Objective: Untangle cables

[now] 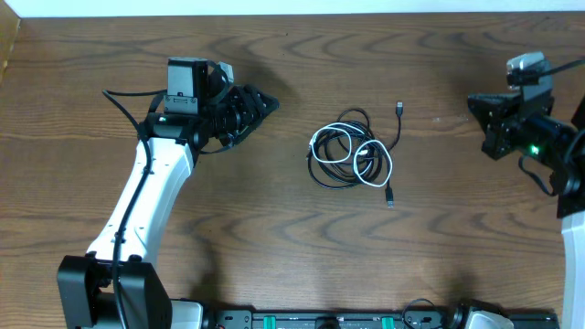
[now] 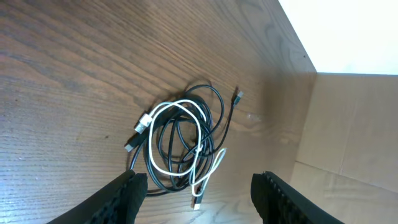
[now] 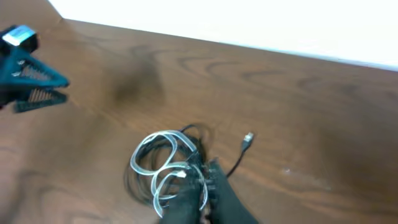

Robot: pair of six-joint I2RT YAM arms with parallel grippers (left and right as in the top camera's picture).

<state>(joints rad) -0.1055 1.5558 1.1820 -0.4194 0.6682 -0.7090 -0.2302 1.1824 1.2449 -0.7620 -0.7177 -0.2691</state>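
The cables (image 1: 352, 151) lie in one tangled coil at the centre of the overhead frame. A white cord (image 1: 375, 166) is looped through two black ones, and a black plug (image 1: 399, 108) trails free to the upper right. The left gripper (image 2: 198, 186) hangs part open and empty, with the coil framed between its fingers. The right gripper (image 1: 477, 123) sits well apart at the right edge, and its fingers are closed.

A sound start would be to pinch the free plug end and draw it outward while the other arm pins the coil.

The wooden table (image 1: 274, 238) is dark-grained. A white strip (image 1: 274, 7) borders the top edge, and cardboard (image 2: 348, 143) shows at the right of the left wrist view.
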